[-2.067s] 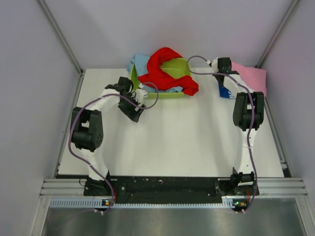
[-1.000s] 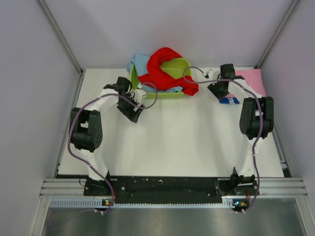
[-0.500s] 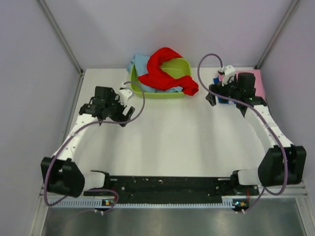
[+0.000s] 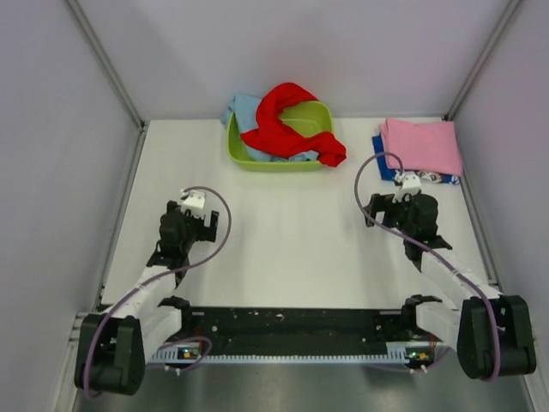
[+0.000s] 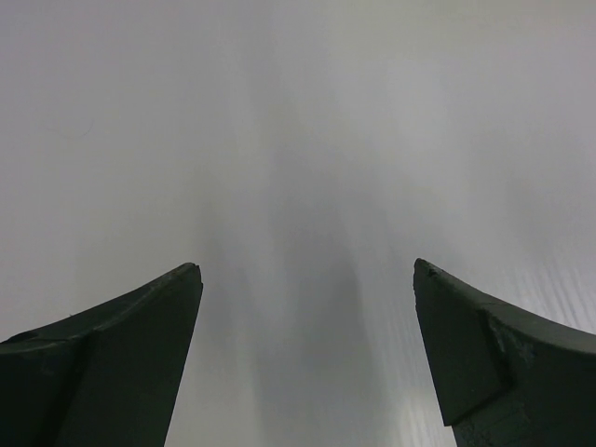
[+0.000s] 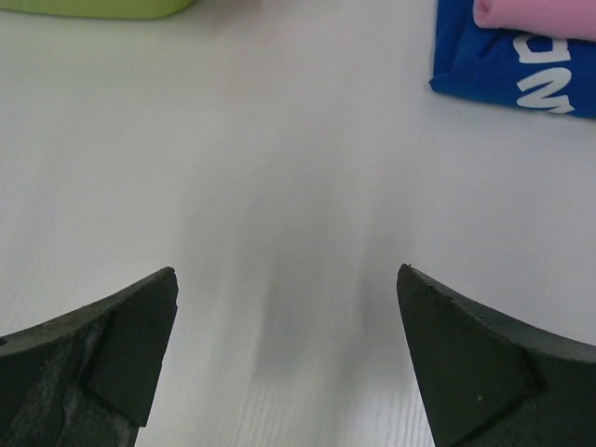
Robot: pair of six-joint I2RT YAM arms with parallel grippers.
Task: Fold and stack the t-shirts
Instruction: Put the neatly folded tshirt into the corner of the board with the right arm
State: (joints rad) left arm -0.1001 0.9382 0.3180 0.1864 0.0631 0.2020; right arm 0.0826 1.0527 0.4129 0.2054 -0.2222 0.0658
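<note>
A folded pink t-shirt [image 4: 422, 146] lies at the back right on top of a folded navy blue one [image 4: 388, 169]. In the right wrist view the navy shirt [image 6: 507, 65] with white lettering shows under the pink edge [image 6: 535, 14]. A red t-shirt [image 4: 287, 120] drapes over the tub, and a light blue one [image 4: 244, 110] is bunched in the tub under it. My right gripper [image 4: 396, 206] [image 6: 286, 270] is open and holds nothing, low over the table in front of the stack. My left gripper [image 4: 182, 225] [image 5: 307, 265] is open over bare table at the near left.
The lime green tub [image 4: 276, 160] stands at the back centre; its edge [image 6: 93, 7] shows in the right wrist view. White walls enclose the white table [image 4: 292, 232] on three sides. The arm bases sit on the black rail [image 4: 292, 324] at the near edge.
Both arms have drawn back toward the near edge and folded low. The right gripper has left the pink and navy stack, and the pink shirt now lies uncovered on the navy one.
</note>
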